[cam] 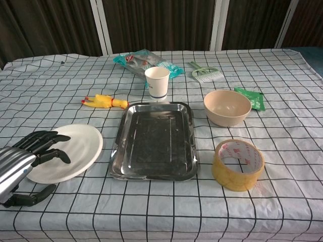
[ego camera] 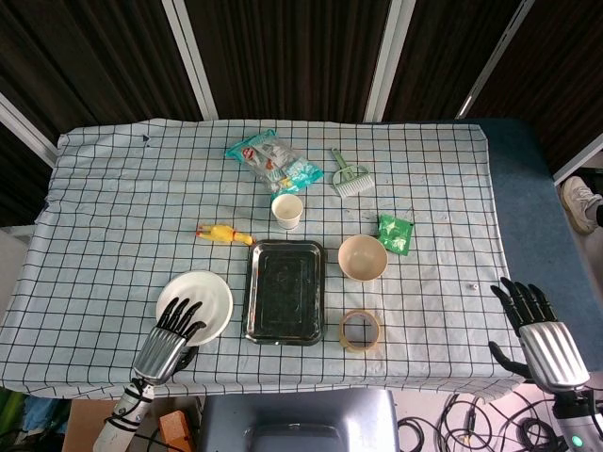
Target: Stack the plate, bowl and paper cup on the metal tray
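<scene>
Lower left of both views: left hand point(cam: 25, 159) over the near rim of the white plate point(cam: 75, 146), fingers spread above, thumb low beside the edge, nothing gripped yet. Lower right of the head view: right hand point(ego camera: 532, 320) off the table edge, fingers apart, holding nothing.

Centre: metal tray point(cam: 154, 141), bare, just right of the plate. Lower right of the chest view: tape roll point(cam: 237, 164) near the tray's corner. Further back: bowl point(cam: 227, 107) right of the tray, paper cup point(cam: 157, 81) upright just behind it. Beyond those: rubber chicken point(cam: 103, 102), snack bag point(cam: 144, 61), small brush point(cam: 206, 73), green packet point(cam: 251, 97).

Likely trouble: thin, shallow rim slipping from a loose pinch, or the plate pushed across the cloth and rucking it. Also possible: plate edge catching the tray's raised lip and tipping on the way in.
</scene>
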